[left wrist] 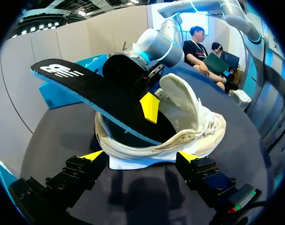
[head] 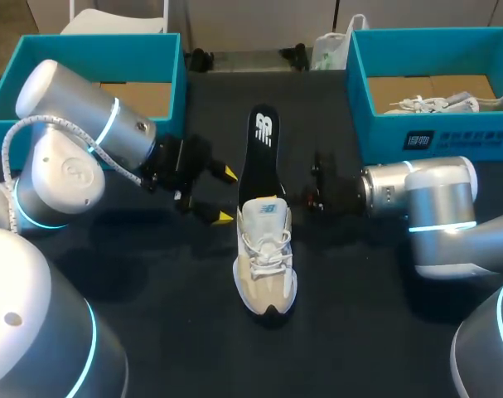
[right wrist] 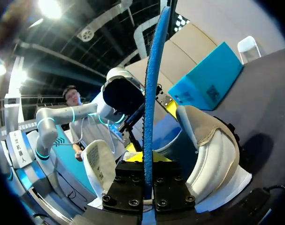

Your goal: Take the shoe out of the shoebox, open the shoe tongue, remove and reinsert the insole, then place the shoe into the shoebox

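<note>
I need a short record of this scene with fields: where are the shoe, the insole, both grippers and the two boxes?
shoe: on the middle of the table, outside both boxes
insole: one end inside the shoe, the rest sticking out over its heel
left gripper: open, beside the shoe, holding nothing
right gripper: shut on the insole's edge
left box: open, far left of the table
right box: open, far right, with a second shoe inside
</note>
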Controlling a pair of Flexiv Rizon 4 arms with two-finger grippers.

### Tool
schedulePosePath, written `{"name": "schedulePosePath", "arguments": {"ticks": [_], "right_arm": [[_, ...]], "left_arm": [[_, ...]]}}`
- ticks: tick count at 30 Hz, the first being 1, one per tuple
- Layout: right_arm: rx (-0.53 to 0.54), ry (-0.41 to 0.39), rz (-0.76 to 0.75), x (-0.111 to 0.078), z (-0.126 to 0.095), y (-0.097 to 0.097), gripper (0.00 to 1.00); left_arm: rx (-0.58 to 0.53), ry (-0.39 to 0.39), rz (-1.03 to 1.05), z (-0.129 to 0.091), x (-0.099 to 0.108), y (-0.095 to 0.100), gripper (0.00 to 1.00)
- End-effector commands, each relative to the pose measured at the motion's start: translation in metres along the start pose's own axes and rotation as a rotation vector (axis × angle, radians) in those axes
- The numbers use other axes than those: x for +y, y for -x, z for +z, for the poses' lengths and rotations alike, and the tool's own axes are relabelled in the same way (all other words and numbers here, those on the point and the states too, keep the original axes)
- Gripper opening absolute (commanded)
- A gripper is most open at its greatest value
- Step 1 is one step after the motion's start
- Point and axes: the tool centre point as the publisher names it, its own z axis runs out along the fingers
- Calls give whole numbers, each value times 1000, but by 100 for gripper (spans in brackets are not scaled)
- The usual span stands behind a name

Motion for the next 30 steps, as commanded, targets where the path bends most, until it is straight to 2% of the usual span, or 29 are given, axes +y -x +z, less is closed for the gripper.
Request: {"name": "schedulePosePath", "arguments": {"ticks": [1,3,4,5,7,8,13,24,30], "right_arm": [[-13,9,-13,-4,2,-3,0],[-18,6,-27,0,2,-4,0],[-19,6,-30,1,2,-4,12],[-20,4,-34,2,1,-4,20],[-25,7,-48,5,2,-6,33],[-25,8,-52,6,2,-6,35],[-38,0,-75,12,3,-10,32],[-43,-18,-120,28,2,-12,33],[-23,-67,-105,35,-1,-8,25]], "left_arm": [[0,4,0,0,-1,0,100],[0,4,0,0,-1,0,100],[0,4,0,0,-1,0,100],[0,4,0,0,-1,0,100],[0,4,0,0,-1,0,100],[0,4,0,0,-1,0,100],[0,4,0,0,-1,0,100],[0,4,0,0,-1,0,100],[0,4,0,0,-1,0,100]]}}
